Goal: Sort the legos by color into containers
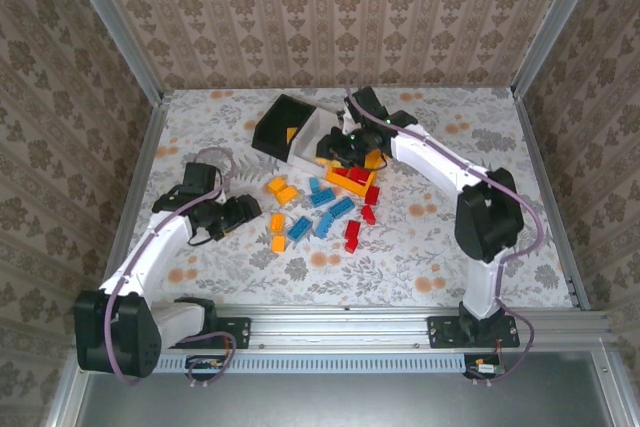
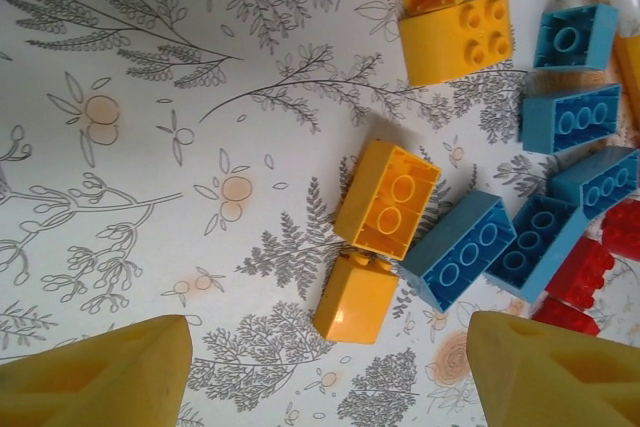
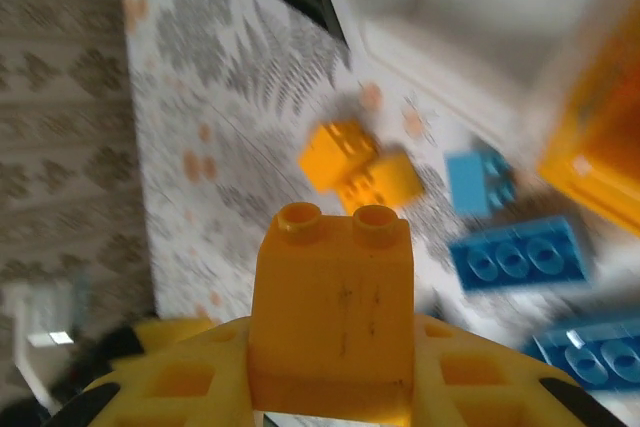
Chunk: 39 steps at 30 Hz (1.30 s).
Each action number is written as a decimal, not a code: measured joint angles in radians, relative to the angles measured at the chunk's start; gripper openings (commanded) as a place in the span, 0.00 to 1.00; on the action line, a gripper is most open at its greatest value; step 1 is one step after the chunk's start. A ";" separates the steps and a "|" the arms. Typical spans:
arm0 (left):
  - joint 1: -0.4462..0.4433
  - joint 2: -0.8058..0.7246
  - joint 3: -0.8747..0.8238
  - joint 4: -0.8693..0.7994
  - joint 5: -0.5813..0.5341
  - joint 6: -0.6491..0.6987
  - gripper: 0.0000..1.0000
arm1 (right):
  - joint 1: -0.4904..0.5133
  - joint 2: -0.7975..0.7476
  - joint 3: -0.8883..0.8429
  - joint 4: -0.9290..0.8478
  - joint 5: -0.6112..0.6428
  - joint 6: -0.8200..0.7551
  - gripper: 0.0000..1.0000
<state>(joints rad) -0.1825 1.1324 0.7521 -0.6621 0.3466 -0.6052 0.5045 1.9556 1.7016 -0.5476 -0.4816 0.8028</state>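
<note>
My right gripper [image 3: 330, 392] is shut on an orange-yellow lego [image 3: 332, 312], studs pointing away, held above the table beside the containers. In the top view that gripper [image 1: 345, 150] hovers by the white bin [image 1: 312, 135], between the black bin [image 1: 278, 119] and the orange-yellow bin [image 1: 350, 187], which holds red bricks. My left gripper [image 2: 330, 382] is open, low over the table, with a small orange brick [image 2: 357, 299] just ahead between its fingers. Another orange brick [image 2: 388, 197] and a blue brick [image 2: 460, 249] lie beyond it.
Loose orange [image 1: 278, 221], blue [image 1: 340, 209] and red [image 1: 352, 233] bricks are scattered mid-table in front of the bins. Metal frame rails and patterned walls enclose the floral table. Bare cloth lies left of the left gripper [image 1: 245, 209] and along the right side.
</note>
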 measured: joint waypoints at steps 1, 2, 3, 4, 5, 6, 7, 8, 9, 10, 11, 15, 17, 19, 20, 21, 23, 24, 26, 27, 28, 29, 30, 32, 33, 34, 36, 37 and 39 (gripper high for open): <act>0.000 0.000 0.000 0.003 0.006 0.000 0.75 | -0.004 0.051 0.056 0.019 -0.013 0.027 0.33; 0.000 0.000 0.000 0.005 0.010 0.003 0.75 | -0.007 0.104 0.121 0.029 -0.024 0.048 0.33; 0.000 0.000 0.000 0.007 0.016 0.004 0.75 | -0.007 0.156 0.187 0.036 -0.032 0.066 0.33; 0.000 0.000 0.000 0.010 0.021 0.006 0.75 | -0.008 0.212 0.257 0.045 -0.042 0.082 0.33; 0.000 0.000 0.000 0.012 0.026 0.007 0.75 | -0.008 0.264 0.324 0.050 -0.050 0.096 0.33; 0.000 0.000 0.000 0.014 0.031 0.008 0.75 | -0.008 0.313 0.389 0.051 -0.055 0.110 0.33; 0.000 0.000 0.000 0.014 0.034 0.008 0.75 | -0.008 0.353 0.443 0.048 -0.058 0.121 0.33; 0.000 0.000 0.000 0.013 0.037 0.010 0.75 | -0.009 0.394 0.502 0.046 -0.062 0.134 0.33; 0.000 0.000 0.000 0.014 0.041 0.011 0.75 | -0.011 0.438 0.561 0.045 -0.067 0.148 0.33; 0.000 0.000 0.000 0.014 0.044 0.014 0.75 | -0.012 0.471 0.606 0.043 -0.070 0.159 0.34; 0.000 0.000 -0.001 0.013 0.048 0.014 0.75 | -0.013 0.505 0.653 0.042 -0.072 0.171 0.34; 0.000 0.011 -0.001 0.012 0.059 0.022 0.75 | -0.018 0.615 0.792 0.041 -0.073 0.214 0.36; 0.000 0.021 -0.001 0.008 0.063 0.030 0.75 | -0.022 0.657 0.830 0.051 -0.073 0.241 0.41; 0.000 0.030 0.000 -0.002 0.066 0.041 0.75 | -0.023 0.691 0.855 0.061 -0.073 0.260 0.50; -0.001 0.036 0.001 -0.007 0.066 0.048 0.76 | -0.024 0.708 0.864 0.067 -0.073 0.271 0.54; -0.003 0.040 0.003 -0.010 0.066 0.053 0.76 | -0.024 0.720 0.869 0.074 -0.073 0.278 0.57; -0.013 0.051 0.011 -0.022 0.065 0.067 0.76 | -0.025 0.728 0.884 0.096 -0.075 0.294 0.61; -0.021 0.058 0.018 -0.029 0.065 0.076 0.76 | -0.027 0.728 0.887 0.100 -0.075 0.299 0.62; -0.038 0.072 0.036 -0.039 0.063 0.089 0.76 | -0.027 0.728 0.889 0.104 -0.072 0.304 0.62; -0.045 0.078 0.044 -0.042 0.061 0.094 0.76 | -0.028 0.729 0.890 0.104 -0.072 0.305 0.62; -0.053 0.085 0.054 -0.043 0.060 0.102 0.76 | -0.028 0.729 0.893 0.103 -0.072 0.305 0.62; -0.060 0.094 0.063 -0.044 0.058 0.107 0.76 | -0.029 0.729 0.898 0.103 -0.072 0.305 0.62; -0.063 0.104 0.072 -0.045 0.057 0.111 0.76 | -0.029 0.729 0.903 0.102 -0.072 0.304 0.62; -0.067 0.130 0.090 -0.044 0.055 0.117 0.76 | -0.029 0.729 0.917 0.099 -0.072 0.296 0.62; -0.068 0.142 0.096 -0.042 0.053 0.120 0.76 | -0.029 0.725 0.920 0.094 -0.071 0.286 0.62; -0.068 0.156 0.104 -0.040 0.052 0.121 0.76 | -0.031 0.716 0.920 0.074 -0.068 0.270 0.62; -0.068 0.182 0.118 -0.037 0.050 0.126 0.76 | -0.034 0.688 0.919 0.017 -0.059 0.229 0.61; -0.070 0.198 0.125 -0.033 0.050 0.128 0.76 | -0.034 0.663 0.916 -0.029 -0.049 0.198 0.61; -0.075 0.228 0.140 -0.025 0.051 0.129 0.76 | -0.036 0.598 0.891 -0.119 -0.027 0.134 0.61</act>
<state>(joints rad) -0.2577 1.3602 0.8921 -0.6872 0.3973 -0.4767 0.4686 2.5538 2.5927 -0.6666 -0.5087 0.9363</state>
